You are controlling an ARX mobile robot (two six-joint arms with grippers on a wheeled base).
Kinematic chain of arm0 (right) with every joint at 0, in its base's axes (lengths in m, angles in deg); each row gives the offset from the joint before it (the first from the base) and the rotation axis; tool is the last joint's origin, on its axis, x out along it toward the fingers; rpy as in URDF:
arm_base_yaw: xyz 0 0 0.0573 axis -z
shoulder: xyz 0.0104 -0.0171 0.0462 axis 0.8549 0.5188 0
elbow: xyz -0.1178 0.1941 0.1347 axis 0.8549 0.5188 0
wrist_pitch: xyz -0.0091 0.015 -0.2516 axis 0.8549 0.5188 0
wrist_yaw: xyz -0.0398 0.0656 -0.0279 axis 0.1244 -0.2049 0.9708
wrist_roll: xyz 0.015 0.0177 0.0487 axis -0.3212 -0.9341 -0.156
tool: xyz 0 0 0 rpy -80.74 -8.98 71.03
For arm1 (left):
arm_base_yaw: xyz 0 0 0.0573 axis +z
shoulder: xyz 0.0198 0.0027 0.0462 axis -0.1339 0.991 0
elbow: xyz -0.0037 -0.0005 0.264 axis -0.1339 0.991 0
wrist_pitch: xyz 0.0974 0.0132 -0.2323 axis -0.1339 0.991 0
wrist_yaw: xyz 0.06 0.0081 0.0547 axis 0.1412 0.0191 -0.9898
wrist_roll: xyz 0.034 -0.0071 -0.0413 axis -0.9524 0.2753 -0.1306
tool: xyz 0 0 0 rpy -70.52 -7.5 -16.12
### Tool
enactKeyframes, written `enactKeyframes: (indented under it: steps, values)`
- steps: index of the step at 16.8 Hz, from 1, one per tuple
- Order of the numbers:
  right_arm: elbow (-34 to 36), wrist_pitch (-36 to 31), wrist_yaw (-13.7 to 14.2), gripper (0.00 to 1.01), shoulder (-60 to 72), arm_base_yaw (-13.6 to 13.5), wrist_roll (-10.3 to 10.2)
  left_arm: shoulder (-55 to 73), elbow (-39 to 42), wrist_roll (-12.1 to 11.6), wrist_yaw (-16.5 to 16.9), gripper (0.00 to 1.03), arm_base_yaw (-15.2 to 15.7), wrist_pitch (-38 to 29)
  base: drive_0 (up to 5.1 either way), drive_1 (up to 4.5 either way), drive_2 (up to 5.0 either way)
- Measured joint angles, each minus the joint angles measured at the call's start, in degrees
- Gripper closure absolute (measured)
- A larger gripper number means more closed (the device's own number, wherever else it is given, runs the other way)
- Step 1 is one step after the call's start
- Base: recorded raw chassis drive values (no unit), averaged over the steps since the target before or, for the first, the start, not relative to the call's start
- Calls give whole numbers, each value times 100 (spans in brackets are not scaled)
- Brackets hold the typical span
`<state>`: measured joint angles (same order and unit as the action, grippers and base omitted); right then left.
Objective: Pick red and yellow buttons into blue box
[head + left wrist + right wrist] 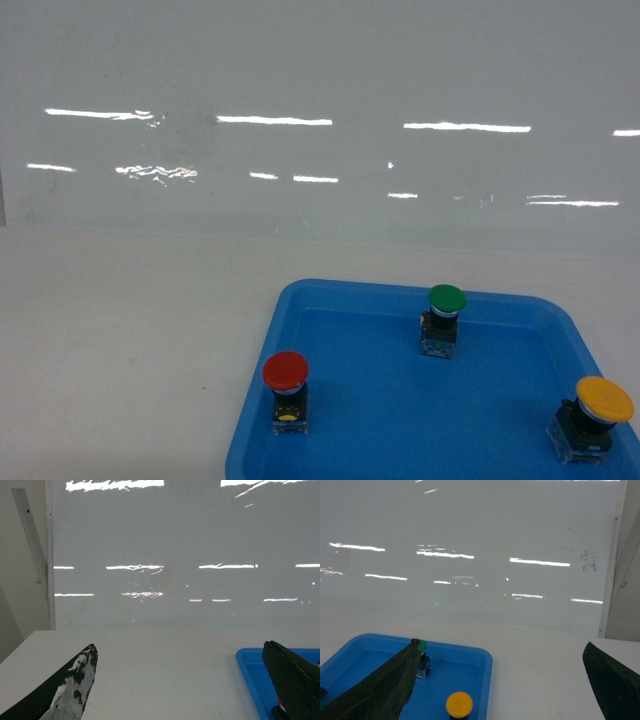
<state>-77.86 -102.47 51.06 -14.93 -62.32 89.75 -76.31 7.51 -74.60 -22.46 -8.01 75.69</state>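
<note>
Nothing grabbed yet; red button (285, 372) sits near-left in the shallow tray (400, 296), yellow button (603, 399) near-right; left tool (180, 690) and right tool (500, 680) both spread, empty; blue box is that tray; next, probably drop onto one cap.

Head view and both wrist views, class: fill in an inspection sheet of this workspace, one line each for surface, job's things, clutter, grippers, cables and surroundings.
Surface: white tabletop, bare where visible.
Job's things: red button and yellow button stand upright in the shallow blue tray, red at its left, yellow at its right; the blue box is that tray.
Clutter: green button upright at the tray's far side.
Grippers: left gripper and right gripper both open, holding nothing, above the table.
Cables: nothing seen.
Surroundings: glossy white wall panel behind the table, reflecting ceiling lights.
</note>
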Motion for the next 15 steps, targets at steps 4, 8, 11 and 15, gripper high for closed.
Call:
enactKeyframes:
  steps: [4,8,11,15]
  values:
    - [-505,-1897,175,3,2653,-332,48,3021,-487,-232,35,5,-411,-2430,0,0,0]
    - [-1397,-2238,-160,3,4977,-365,175,5508,-1596,-247,-260,5,-787,-2787,0,0,0]
    - [-1733,-2181,-105,3,5744,-498,168,6067,-2140,-223,-306,5,-1156,-2476,0,0,0]
    - [-1910,-1934,-227,3,6299,-629,20,6461,-2391,-140,-387,5,-1561,-2251,0,0,0]
